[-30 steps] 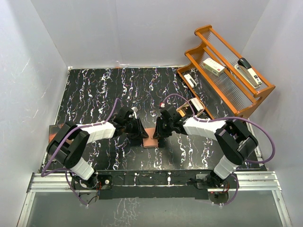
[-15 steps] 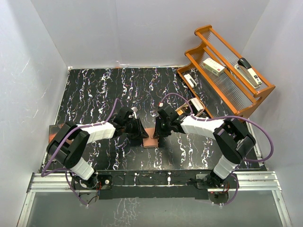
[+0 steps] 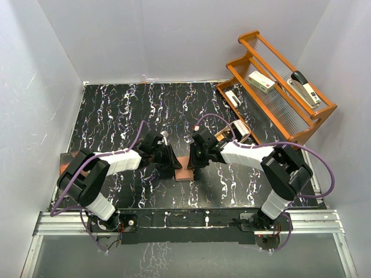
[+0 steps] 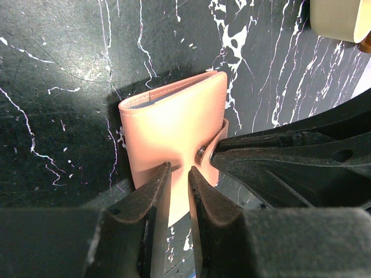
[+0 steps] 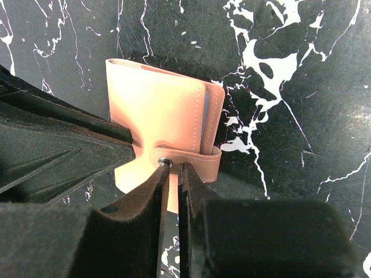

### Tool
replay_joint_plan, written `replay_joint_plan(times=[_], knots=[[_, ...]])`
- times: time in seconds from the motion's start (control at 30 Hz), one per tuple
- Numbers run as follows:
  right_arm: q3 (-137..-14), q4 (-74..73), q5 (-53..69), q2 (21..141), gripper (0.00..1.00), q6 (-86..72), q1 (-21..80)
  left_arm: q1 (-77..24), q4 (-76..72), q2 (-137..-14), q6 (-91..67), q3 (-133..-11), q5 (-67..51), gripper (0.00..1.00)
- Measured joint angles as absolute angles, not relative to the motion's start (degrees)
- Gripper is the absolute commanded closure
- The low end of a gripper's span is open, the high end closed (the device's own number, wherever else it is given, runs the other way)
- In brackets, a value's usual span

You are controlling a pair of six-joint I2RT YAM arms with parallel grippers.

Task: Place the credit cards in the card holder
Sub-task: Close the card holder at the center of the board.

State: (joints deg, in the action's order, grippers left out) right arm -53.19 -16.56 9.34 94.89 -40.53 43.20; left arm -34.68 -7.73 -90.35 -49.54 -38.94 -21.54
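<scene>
The card holder lies folded shut on the black marbled table between my two grippers, a salmon-brown leather wallet with its snap tab wrapped round one edge. My left gripper points down onto its cover; its jaws are nearly together with nothing between them. My right gripper comes in from the other side. Its tips are shut to a slit, right at the metal snap on the tab. The credit cards are hidden; only a thin pale edge shows between the leaves.
An orange wooden rack stands at the back right with a stapler, a white box and a small white item. A pale beige rounded object lies beyond the holder. White walls enclose the table.
My right gripper has edged slightly left toward the card holder and its jaws have narrowed a little. The left arm and the holder have not moved.
</scene>
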Motion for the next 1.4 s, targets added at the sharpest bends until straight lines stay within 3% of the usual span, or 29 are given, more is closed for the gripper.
replay_joint_plan(times=[1.03,1.4], knots=[[-53.21,-14.02,7.53,94.98,0.91,-42.13,44.25,-34.72,-8.16,-90.35,-49.76,-38.76,-21.52,0.83],[-56.99,-19.22,5.43,96.95,0.92,-41.93,45.04,-34.72,-8.56,-90.35,-49.95,-38.57,-21.50,0.83]])
